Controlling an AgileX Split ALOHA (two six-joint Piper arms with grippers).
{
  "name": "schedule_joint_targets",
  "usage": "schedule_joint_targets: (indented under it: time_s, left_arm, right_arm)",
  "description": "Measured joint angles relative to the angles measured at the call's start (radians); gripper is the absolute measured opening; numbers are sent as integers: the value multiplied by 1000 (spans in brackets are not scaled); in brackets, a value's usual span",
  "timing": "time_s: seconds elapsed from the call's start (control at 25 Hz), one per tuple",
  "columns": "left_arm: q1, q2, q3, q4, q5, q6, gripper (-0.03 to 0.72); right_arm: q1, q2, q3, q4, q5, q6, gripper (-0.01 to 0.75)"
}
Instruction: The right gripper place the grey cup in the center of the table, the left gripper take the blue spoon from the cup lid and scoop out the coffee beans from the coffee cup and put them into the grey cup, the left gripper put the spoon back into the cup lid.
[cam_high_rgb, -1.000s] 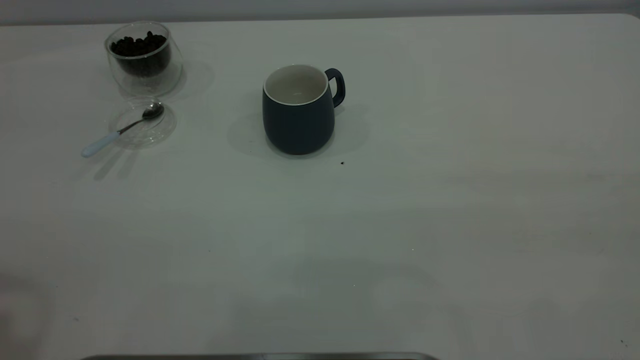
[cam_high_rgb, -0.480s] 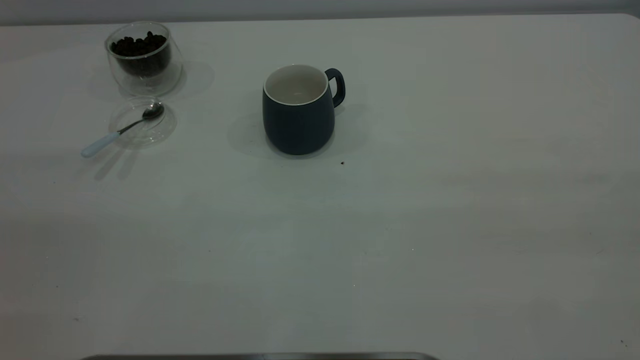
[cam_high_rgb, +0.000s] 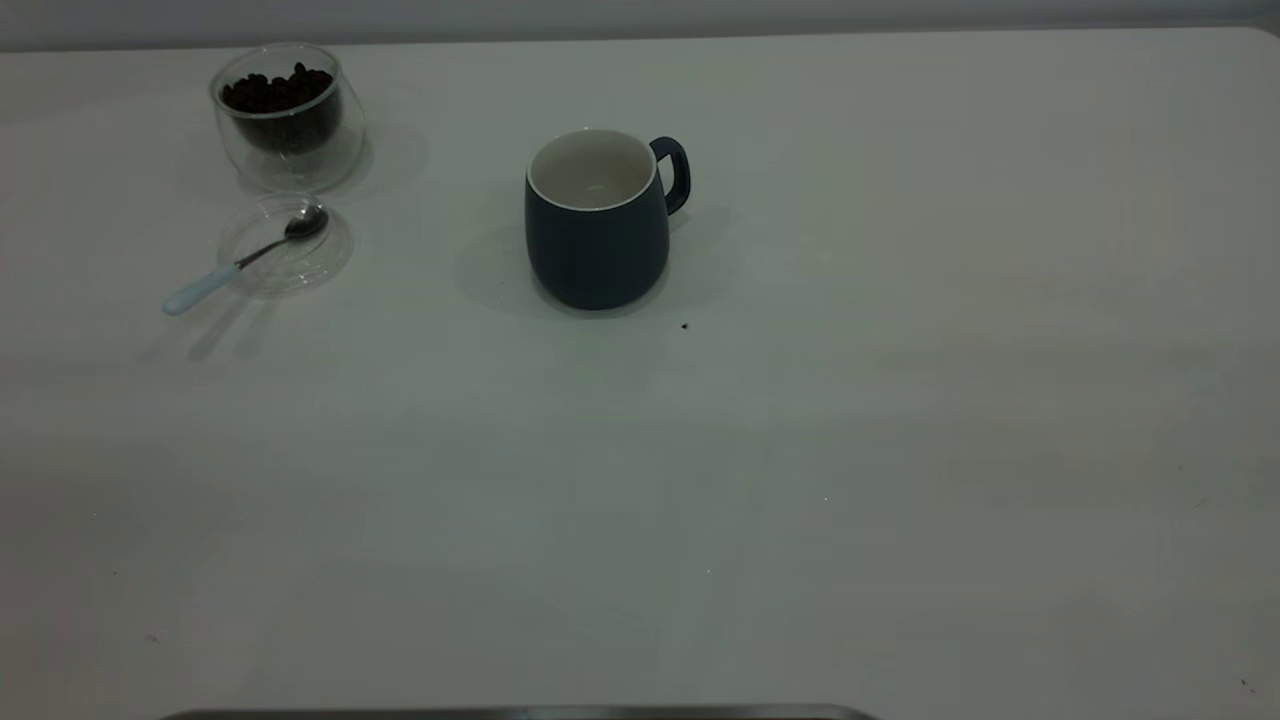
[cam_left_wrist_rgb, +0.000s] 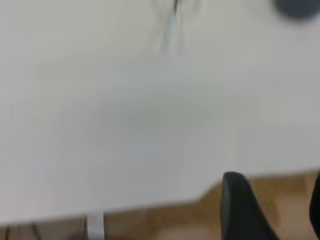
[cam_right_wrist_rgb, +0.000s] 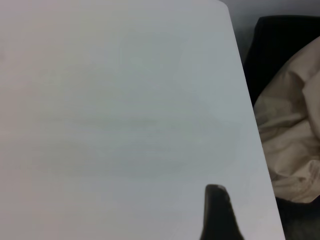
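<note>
Table (cam_high_rgb: 900, 450) is seen from outside with neither arm in frame. Mug (cam_high_rgb: 598, 232) stands upright near the middle. Glass cup (cam_high_rgb: 288, 118), filled with beans (cam_high_rgb: 277, 92), stands just behind the lid (cam_high_rgb: 285, 245); the spoon (cam_high_rgb: 240, 262) is laid across the lid.

The left gripper (cam_left_wrist_rgb: 272, 210) is held off the table's edge, well apart from the spoon, jaws parted, nothing gripped. Only one finger of the right gripper (cam_right_wrist_rgb: 217, 215) is shown; it is partly open.
</note>
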Motion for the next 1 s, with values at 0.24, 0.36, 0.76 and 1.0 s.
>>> schedule_joint_targets:
  time_s: [0.24,0.36,0.76,1.0]
  left_arm:
    - [0,-62,0,-1,23,0,405]
    - [0,-70,0,-1,26,0,405]
    - [0,-70,0,-1,26,-1,405]
    - [0,-70,0,-1,26,-1,405]
  right_arm:
    - [0,0,0,0,0,0,453]
    - [0,0,0,0,0,0,453]
    - [0,0,0,-1,0,0,453]
    - [0,0,0,-1,0,0,453]
